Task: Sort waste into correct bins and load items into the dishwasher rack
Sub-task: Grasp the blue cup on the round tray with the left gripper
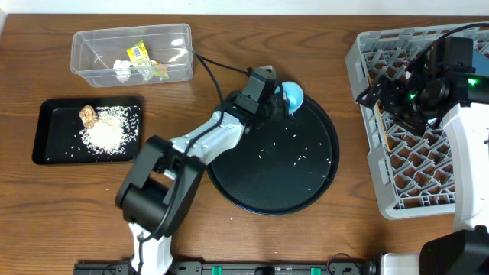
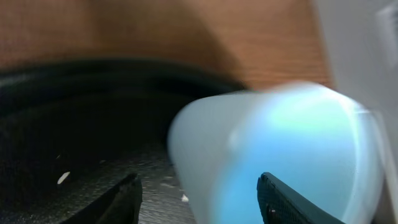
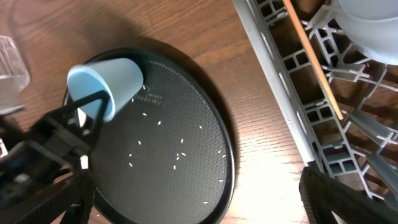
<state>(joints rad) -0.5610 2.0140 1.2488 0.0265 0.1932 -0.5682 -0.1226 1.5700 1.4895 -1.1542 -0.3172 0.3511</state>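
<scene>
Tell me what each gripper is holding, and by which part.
Left gripper is at the rim end of the light-blue cup, which lies on the round black tray; whether it grips cannot be told. Right gripper, open over the dishwasher rack, holds nothing.

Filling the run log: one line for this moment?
left claw: at light-blue cup, grip unclear | right claw: open over dishwasher rack

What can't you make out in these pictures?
Overhead: the right arm covers much of the dishwasher rack, hiding whatever sits beneath it.
Left wrist: the light-blue cup is a close blur, so whether the left claw touches it is unclear.
Right wrist: a pale dish in the rack is cut off by the top edge.
Overhead: print on the wrapper is too small.
</scene>
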